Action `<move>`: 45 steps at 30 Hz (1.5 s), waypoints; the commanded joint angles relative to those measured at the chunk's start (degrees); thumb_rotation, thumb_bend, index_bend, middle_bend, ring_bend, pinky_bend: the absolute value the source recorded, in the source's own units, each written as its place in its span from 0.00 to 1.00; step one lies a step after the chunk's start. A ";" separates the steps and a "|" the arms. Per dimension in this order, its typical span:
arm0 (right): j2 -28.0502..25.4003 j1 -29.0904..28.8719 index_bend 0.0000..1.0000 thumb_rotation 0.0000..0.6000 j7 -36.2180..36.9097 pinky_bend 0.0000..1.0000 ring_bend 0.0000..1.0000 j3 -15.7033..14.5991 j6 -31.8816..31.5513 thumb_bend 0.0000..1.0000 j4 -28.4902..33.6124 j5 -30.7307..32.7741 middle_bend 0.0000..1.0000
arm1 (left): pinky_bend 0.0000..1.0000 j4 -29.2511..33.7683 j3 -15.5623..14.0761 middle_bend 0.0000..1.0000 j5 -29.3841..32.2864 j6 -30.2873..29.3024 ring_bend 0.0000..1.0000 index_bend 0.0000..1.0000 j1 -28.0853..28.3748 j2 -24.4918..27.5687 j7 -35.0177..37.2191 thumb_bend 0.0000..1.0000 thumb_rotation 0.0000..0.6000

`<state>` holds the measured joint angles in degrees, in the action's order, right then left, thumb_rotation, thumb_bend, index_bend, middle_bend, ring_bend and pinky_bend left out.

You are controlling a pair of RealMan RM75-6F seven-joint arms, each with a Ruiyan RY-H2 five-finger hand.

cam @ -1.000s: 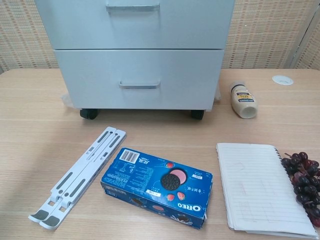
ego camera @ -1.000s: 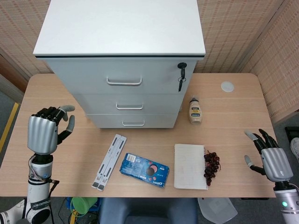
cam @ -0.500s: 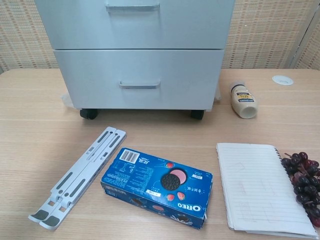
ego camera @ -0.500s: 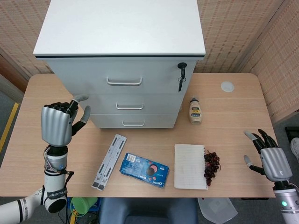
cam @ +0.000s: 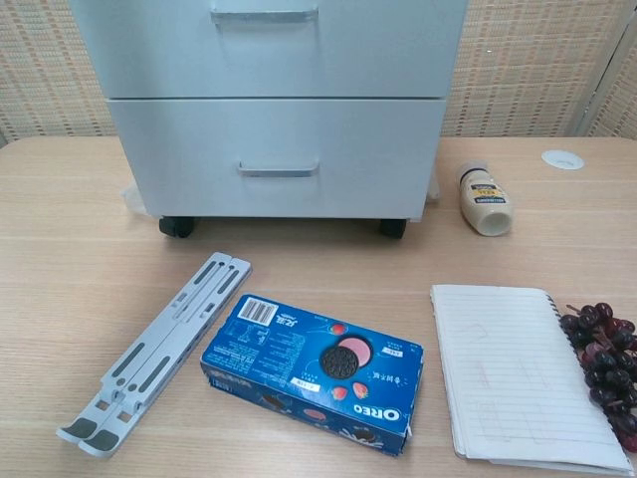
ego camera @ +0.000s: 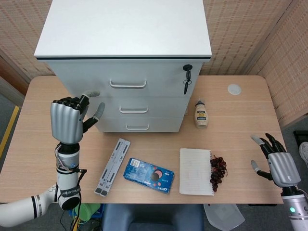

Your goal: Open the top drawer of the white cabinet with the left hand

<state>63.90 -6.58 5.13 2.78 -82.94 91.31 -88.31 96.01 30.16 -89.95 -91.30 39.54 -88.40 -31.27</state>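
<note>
The white cabinet (ego camera: pixel 125 29) stands at the back of the table with three drawers, all closed. Its top drawer (ego camera: pixel 159 79) carries a silver handle (ego camera: pixel 128 85) and a black key (ego camera: pixel 186 77) in the lock at its right. My left hand (ego camera: pixel 69 120) hangs in the air in front of the cabinet's lower left corner, below and left of that handle. It holds nothing, its fingers bent forward and its thumb apart. My right hand (ego camera: pixel 279 165) is low at the table's right edge, fingers spread and empty. The chest view shows only the lower drawers (cam: pixel 279 149) and neither hand.
On the table (ego camera: pixel 240 139) in front of the cabinet lie a grey folding stand (ego camera: pixel 112 166), a blue Oreo box (ego camera: pixel 148 175), a lined notebook (ego camera: pixel 196 171) and dark grapes (ego camera: pixel 218 169). A small bottle (ego camera: pixel 200 114) lies right of the cabinet, a white disc (ego camera: pixel 234 89) beyond it.
My left hand has risen and moved right, from the table's left side toward the cabinet's front. The right hand and all objects have stayed put.
</note>
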 commanded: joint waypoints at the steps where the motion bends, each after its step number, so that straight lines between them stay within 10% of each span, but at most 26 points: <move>1: 0.08 0.04 0.14 1.00 0.13 0.15 0.11 -0.03 -0.05 0.34 -0.14 0.00 0.20 | 1.00 0.06 0.70 1.00 0.61 0.19 0.97 0.47 1.17 -0.58 -0.57 0.23 1.00; 45: 0.53 0.41 0.14 1.00 2.82 0.15 0.11 -0.07 -0.22 0.34 -2.67 0.48 0.20 | 1.00 -9.14 3.77 1.00 8.10 -0.05 0.99 0.57 12.52 -5.38 -2.15 0.23 1.00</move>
<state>64.42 -6.17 7.96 2.71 -83.16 88.63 -87.83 86.89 33.93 -81.86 -91.36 52.08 -93.78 -33.43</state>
